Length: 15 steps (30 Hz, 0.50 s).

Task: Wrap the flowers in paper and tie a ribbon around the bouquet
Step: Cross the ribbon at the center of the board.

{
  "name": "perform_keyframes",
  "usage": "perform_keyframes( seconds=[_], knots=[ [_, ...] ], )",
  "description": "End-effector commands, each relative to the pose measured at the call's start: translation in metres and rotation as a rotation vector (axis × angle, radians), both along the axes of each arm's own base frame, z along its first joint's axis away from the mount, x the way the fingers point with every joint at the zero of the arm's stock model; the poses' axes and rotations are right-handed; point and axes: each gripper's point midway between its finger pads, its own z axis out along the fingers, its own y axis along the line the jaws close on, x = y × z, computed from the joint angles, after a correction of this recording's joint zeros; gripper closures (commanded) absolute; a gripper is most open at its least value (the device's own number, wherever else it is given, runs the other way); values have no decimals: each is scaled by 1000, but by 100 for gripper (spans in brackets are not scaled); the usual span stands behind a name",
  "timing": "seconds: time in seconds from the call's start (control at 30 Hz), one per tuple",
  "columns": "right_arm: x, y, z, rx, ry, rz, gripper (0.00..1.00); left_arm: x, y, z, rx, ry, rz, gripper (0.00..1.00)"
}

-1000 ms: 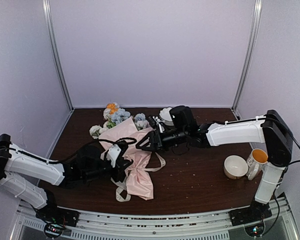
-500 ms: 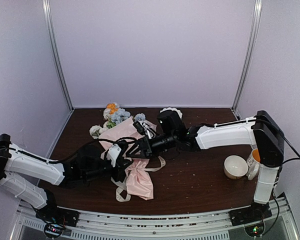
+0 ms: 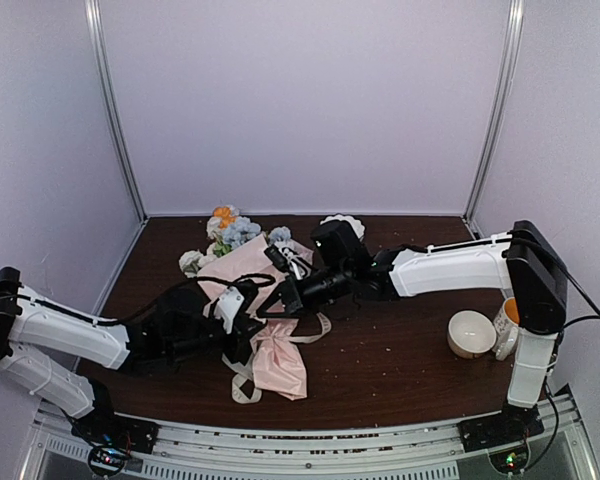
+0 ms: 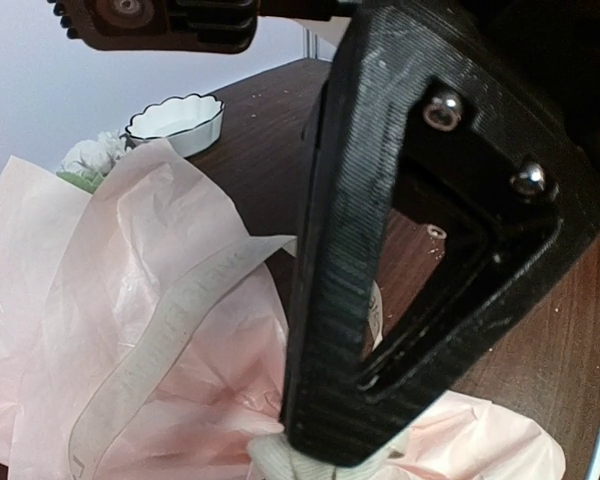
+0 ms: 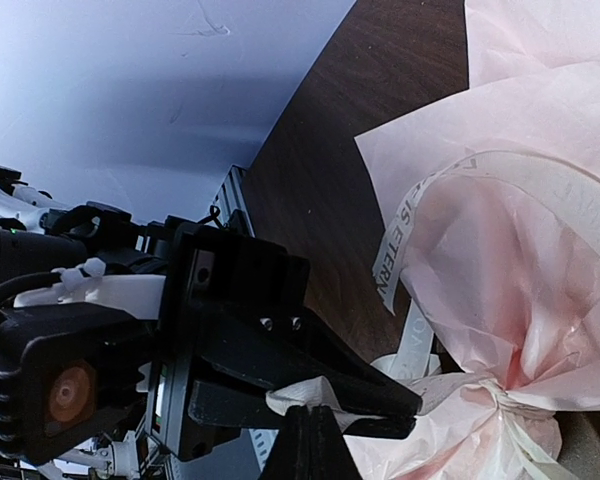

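Left gripper (image 3: 246, 312) — jaws together, clamped on the ribbon (image 5: 395, 250) at the cinch of the bouquet (image 3: 250, 268). Right gripper (image 5: 305, 435) — jaws together, tips against the same ribbon end; whether it grips cannot be told. Bouquet lies on the table (image 3: 400, 360), flowers (image 3: 232, 230) toward 11 o'clock, paper (image 3: 280, 365) tail toward 6. Ribbon print legible: "IS ETERN".

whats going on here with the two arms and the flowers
The two arms are tying a ribbon around a bouquet: flowers wrapped in pink paper. The left hand is pinching the ribbon at the cinched waist. The right hand is shut right beside it; whether it grips the ribbon too isn't clear.
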Motion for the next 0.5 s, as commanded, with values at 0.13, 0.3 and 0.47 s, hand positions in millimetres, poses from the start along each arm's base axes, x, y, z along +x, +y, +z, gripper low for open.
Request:
perform_keyframes(
  seconds=[0.13, 0.3, 0.47],
  knots=[
    [10, -1, 16, 21, -50, -31, 100, 5, 7, 25, -24, 15, 53, 41],
    [16, -4, 15, 13, -48, -46, 100, -2, 25, 37, -23, 9, 72, 13],
    [19, -5, 16, 13, -52, -55, 100, 17, 66, 36, -30, 123, 252, 17]
  ],
)
